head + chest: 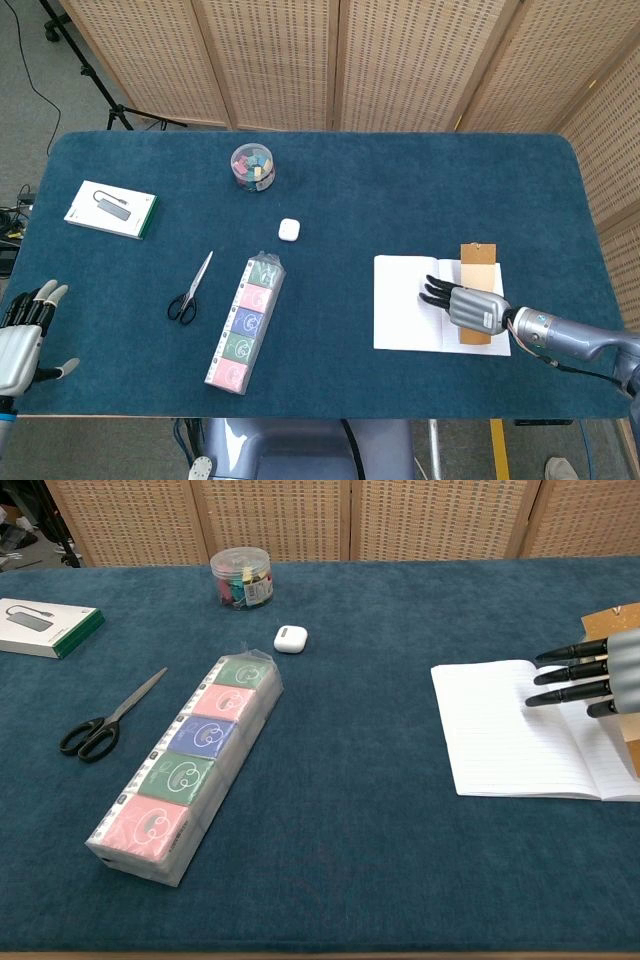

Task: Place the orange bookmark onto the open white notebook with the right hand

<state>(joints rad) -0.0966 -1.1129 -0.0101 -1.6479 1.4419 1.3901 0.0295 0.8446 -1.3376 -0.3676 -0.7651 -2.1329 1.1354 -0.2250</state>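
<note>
Right hand (470, 305) low over open white notebook (405, 315), fingers extended, covering orange bookmark (478, 256) held just above right page. Left hand (22, 335) spread, empty, off table edge.

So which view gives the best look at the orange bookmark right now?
The head view. It shows the orange bookmark from above, held just above the notebook's right page with the right hand over its lower part. The chest view only catches slivers of it at the right frame edge.
</note>
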